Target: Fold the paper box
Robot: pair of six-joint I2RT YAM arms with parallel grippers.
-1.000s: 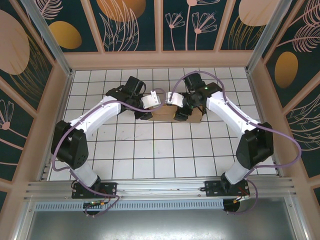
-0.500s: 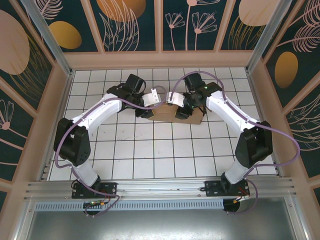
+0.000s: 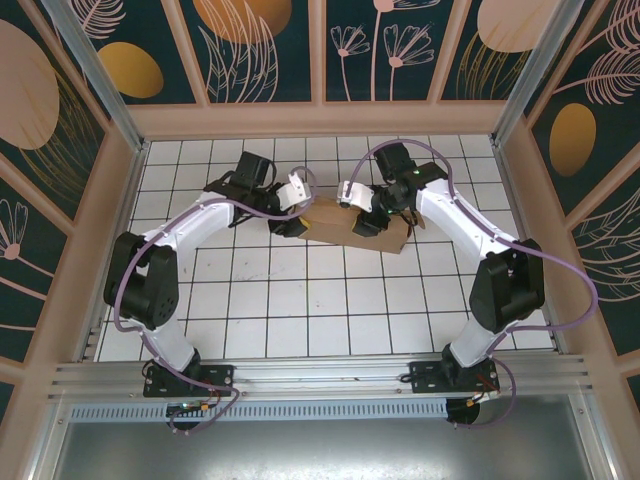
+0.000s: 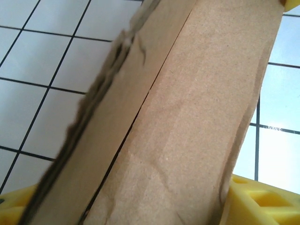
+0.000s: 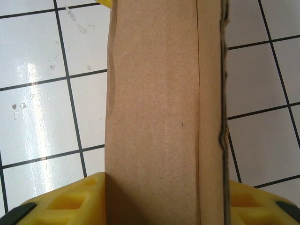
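The paper box (image 3: 335,222) is a brown cardboard piece lying on the white tiled floor, far centre. My left gripper (image 3: 295,222) is at its left end and my right gripper (image 3: 365,222) is over its middle right. In the left wrist view a double cardboard wall (image 4: 187,117) runs at a slant between the wide-set jaws of the left gripper (image 4: 131,206); it touches the right yellow finger (image 4: 262,201). In the right wrist view the right gripper (image 5: 166,187) is closing around a folded wall of the box (image 5: 154,93), one yellow finger on either side of it.
White tiled floor (image 3: 300,300) spreads in front of the box. Wooden walls (image 3: 320,120) close the cell at the back and on both sides. Both arms reach inward from the near rail (image 3: 320,378).
The left gripper's jaws have spread and the left arm has moved only a little. The right gripper is closing around the box wall. The box has tilted slightly.
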